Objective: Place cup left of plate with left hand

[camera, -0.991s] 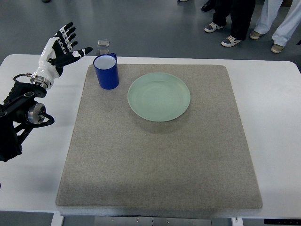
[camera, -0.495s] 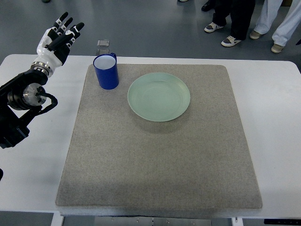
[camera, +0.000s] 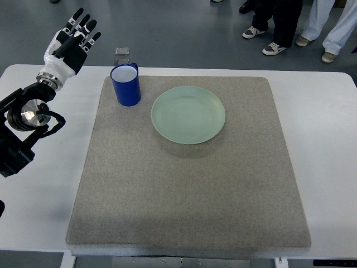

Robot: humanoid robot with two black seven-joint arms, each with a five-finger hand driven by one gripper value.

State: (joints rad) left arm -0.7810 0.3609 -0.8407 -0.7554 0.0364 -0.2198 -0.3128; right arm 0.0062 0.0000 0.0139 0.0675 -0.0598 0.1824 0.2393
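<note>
A blue cup point(camera: 126, 84) stands upright on a grey mat point(camera: 189, 184) at the far left corner of the mat, just left of a pale green plate point(camera: 188, 114), the two close together but not touching. The cup's white inside is visible from above and its handle points toward the far right. The plate lies flat on the far half of the mat, slightly left of the mat's middle.

The robot's left hand point(camera: 68, 43) is raised beyond the far left corner of the white table point(camera: 326, 139), well apart from the cup and to its left. Its fingers point(camera: 83, 25) are extended and held loosely side by side, pointing up and away from the robot; they hold nothing. The white palm and black-jointed fingers sit on a black arm point(camera: 22, 128) that enters from the picture's left edge and crosses the table's left margin, clear of the mat.

The mat covers most of the tabletop, leaving bare white strips at left, right and along the far edge. On the floor just past the table, behind the cup, lies a small square grey object point(camera: 122, 52); what it is cannot be made out. At the top right, the legs and shoes of several people point(camera: 290, 25) stand on the grey floor, well back from the table.
</note>
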